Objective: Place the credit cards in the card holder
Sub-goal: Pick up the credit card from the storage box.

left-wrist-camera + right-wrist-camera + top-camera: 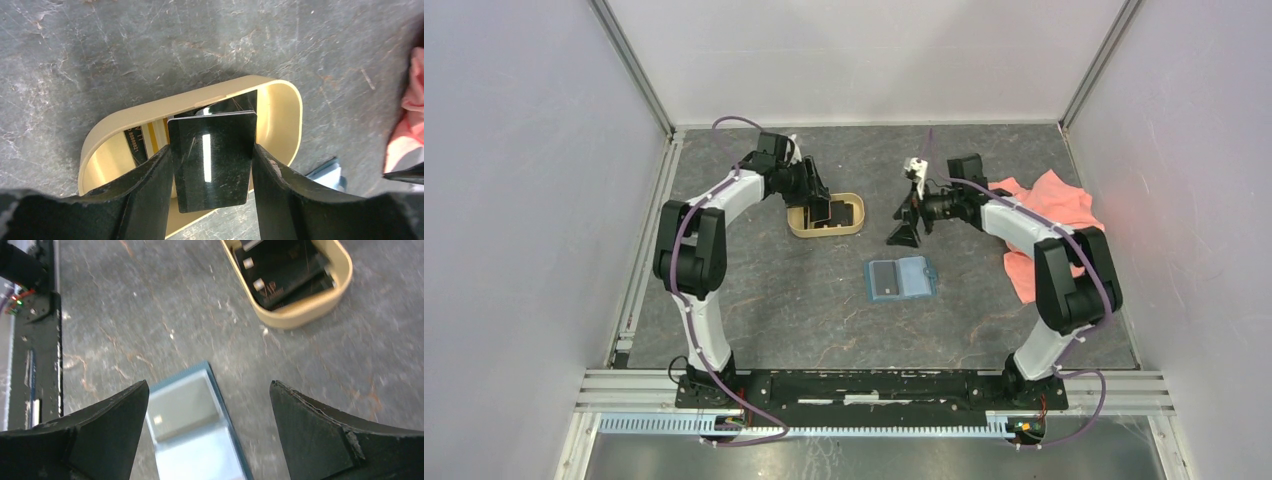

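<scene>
My left gripper (820,211) (211,165) is shut on a black credit card (212,160), holding it by its two edges just above the tan oval tray (796,226) (285,107). More cards, dark and yellow-gold (142,142), lie in the tray and also show in the right wrist view (280,270). The teal-blue card holder (901,279) (197,440) lies open on the table with a grey card in its left pocket (885,277). My right gripper (905,228) (207,412) is open and empty, above and just behind the holder.
A pink cloth (1049,215) lies at the right, under the right arm, and shows at the edge of the left wrist view (407,130). The tan tray (300,315) stands behind the holder. White walls enclose the dark table.
</scene>
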Robot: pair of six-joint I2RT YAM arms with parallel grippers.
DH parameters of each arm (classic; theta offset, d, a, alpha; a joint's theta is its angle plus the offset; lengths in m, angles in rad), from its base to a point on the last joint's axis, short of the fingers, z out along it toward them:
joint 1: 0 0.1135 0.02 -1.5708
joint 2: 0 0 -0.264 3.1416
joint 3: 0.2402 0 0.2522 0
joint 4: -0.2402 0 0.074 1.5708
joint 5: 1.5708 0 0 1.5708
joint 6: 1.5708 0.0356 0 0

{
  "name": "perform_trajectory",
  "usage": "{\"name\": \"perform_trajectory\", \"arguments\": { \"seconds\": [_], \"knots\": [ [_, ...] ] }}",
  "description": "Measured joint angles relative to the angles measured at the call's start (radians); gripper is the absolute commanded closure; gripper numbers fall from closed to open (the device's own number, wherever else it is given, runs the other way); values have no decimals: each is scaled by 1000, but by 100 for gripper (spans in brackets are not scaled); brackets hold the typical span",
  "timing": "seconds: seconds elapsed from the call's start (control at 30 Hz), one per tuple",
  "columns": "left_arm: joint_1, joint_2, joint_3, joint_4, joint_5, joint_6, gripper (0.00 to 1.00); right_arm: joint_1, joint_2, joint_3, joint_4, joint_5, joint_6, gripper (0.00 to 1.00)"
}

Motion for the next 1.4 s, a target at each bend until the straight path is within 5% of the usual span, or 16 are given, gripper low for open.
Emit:
{"name": "perform_trajectory", "arguments": {
  "seconds": [0.53,0.93,1.4],
  "knots": [
    [98,-54,-322,655,417,-316,55,137,359,185,726,-25,870,26],
    [105,-32,-417,1052,570,-499,56,137,418,246,781,-28,996,39],
    [109,-13,-433,1124,590,-543,57,142,468,246,917,-54,1159,49]
  ]
}}
